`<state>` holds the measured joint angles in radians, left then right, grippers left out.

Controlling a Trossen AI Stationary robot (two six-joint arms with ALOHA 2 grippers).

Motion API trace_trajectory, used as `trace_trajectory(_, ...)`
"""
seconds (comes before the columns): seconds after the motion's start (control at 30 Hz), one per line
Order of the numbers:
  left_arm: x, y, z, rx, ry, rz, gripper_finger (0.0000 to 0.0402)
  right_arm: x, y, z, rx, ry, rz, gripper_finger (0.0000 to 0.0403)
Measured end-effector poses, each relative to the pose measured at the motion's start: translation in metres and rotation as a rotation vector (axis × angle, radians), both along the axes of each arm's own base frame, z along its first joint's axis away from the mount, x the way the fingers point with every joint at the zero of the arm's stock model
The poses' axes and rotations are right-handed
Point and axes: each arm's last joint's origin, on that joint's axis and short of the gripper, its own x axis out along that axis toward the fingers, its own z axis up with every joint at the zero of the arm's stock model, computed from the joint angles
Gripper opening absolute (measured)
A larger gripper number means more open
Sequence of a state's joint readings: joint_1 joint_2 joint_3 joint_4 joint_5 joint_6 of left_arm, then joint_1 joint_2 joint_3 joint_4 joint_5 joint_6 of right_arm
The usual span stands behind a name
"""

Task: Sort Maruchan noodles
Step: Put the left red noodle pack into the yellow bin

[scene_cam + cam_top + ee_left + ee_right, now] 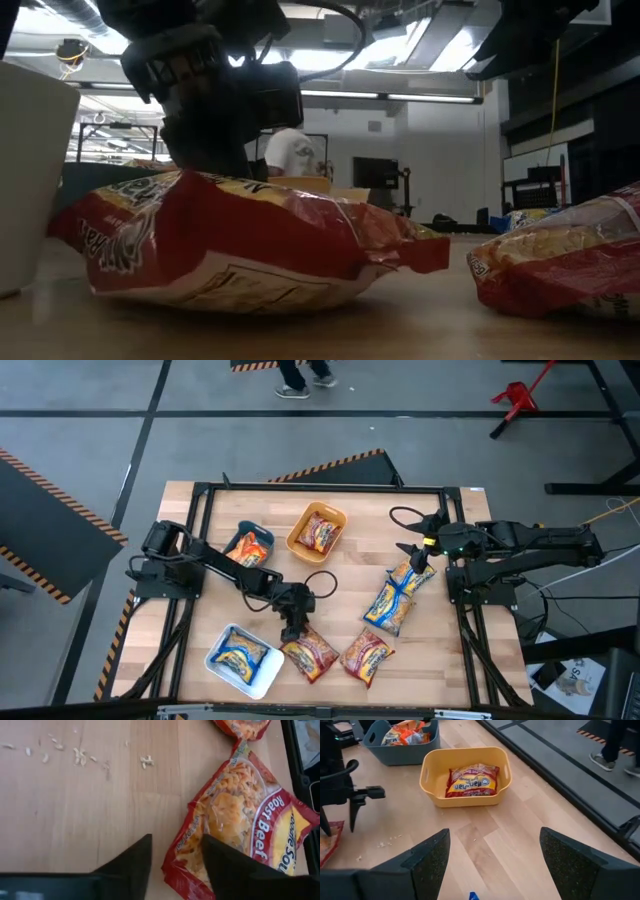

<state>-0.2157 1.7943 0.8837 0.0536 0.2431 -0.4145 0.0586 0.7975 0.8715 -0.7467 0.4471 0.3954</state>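
My left gripper (290,628) (175,865) is open and low over a red Roast Beef noodle packet (308,653) (240,820) that lies flat near the table's near edge. Its fingers stand on either side of the packet's edge. A second red packet (367,656) lies just to the right. My right gripper (419,558) (495,865) is open above two blue-and-yellow packets (394,598). The orange tray (300,541) (430,775) holds a red packet, the teal tray (236,544) an orange one, and the white tray (262,680) a blue-and-yellow one. My left gripper comes from above, pointing down, with one finger (225,870) over the Roast Beef packet's edge (172,865) and the other beside it on the bare wood. I cannot tell whether the fingers touch the packet, which lies flat on the table.
Noodle crumbs (80,755) are scattered on the wood beside the left gripper. A black frame rail (320,487) runs around the table. A person's feet (305,382) show on the floor beyond the far edge, and a person (295,155) shows in the room behind.
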Motion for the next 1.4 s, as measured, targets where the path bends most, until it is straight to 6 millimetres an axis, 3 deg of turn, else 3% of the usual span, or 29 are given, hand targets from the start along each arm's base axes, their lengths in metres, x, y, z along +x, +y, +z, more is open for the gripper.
trace_trajectory(0.2, 0.001, 0.004, 0.0, -0.014, 0.002, -0.004, 0.003, 0.0, 0.0, 0.0, -0.01, 0.006, -0.011, 0.0294)
trace_trajectory(0.27, 0.001, 0.005, 0.0, -0.022, 0.005, 0.001, 0.0009, 0.0, 0.0, 0.0, -0.01, 0.005, -0.011, 0.0294)
trace_trajectory(0.53, 0.003, 0.011, 0.009, -0.069, 0.004, 0.151, 0.0001, 0.0, 0.0, 0.0, -0.01, 0.005, -0.012, 0.0294)
trace_trajectory(1.13, -0.005, 0.056, 0.089, -0.119, -0.286, 0.468, 0.0, 0.0, 0.0, 0.0, 0.006, -0.007, -0.022, 0.0294)
trace_trajectory(1.4, -0.004, 0.078, 0.104, -0.134, -0.404, 0.573, 0.0, 0.0, 0.0, 0.0, 0.004, -0.006, -0.023, 0.0294)
